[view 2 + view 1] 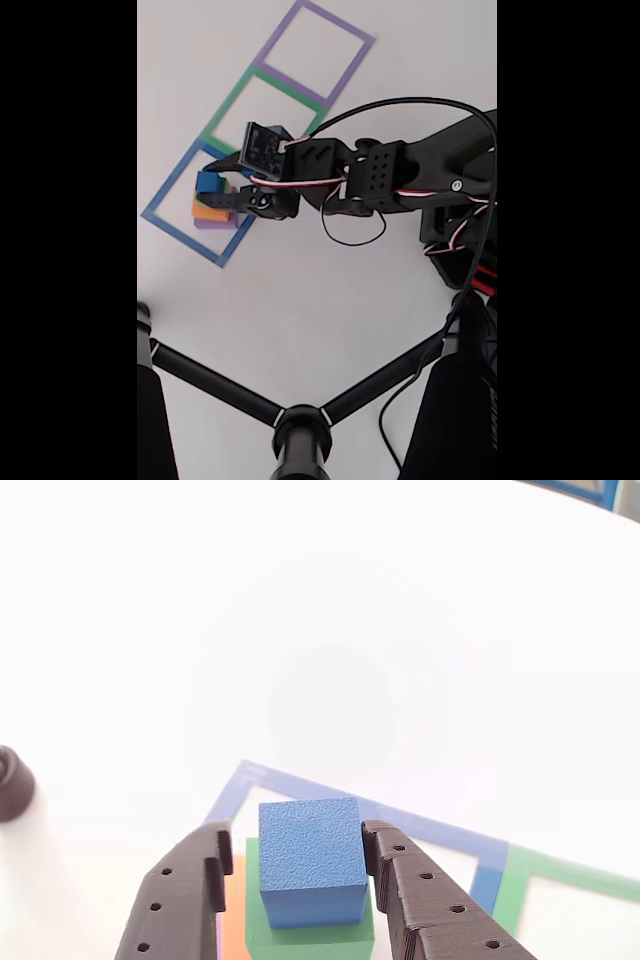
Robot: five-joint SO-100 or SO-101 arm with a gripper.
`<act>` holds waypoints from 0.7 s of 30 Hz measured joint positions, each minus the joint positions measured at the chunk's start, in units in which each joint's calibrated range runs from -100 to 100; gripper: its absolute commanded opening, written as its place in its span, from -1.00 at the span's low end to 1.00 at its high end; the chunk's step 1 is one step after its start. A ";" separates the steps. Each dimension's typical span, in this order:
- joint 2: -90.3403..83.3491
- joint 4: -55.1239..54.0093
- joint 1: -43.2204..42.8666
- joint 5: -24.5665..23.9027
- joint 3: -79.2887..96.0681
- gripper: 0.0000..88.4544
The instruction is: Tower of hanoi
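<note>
**My pincer astride the blue cube**

In the other view my gripper reaches in from the bottom edge, its two black fingers standing on either side of the blue cube. The right finger sits against the cube's right face; the left finger stands off from the left face with a narrow gap showing between them. So my jaws are partly spread around the cube, not pressed on it from both sides, and I cannot tell whether the right one truly touches.

The cube rests on the green block, which juts out a little beneath it. A strip of the orange block shows lower left, under the green one. Behind the stack runs the flat blue square outline on the white table, and a green outline adjoins it at the right. A dark round object sits at the left edge.

In the fixed view my arm stretches in from the right, and the gripper hangs over the stack inside the blue outline. There I see the blue cube on top, the orange block beneath, and the purple block at the base. The green outline and a purple outline continue the row up and to the right. A black stand crosses the lower part.
</note>
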 measured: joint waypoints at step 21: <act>-4.31 7.06 1.31 0.00 -2.52 -0.61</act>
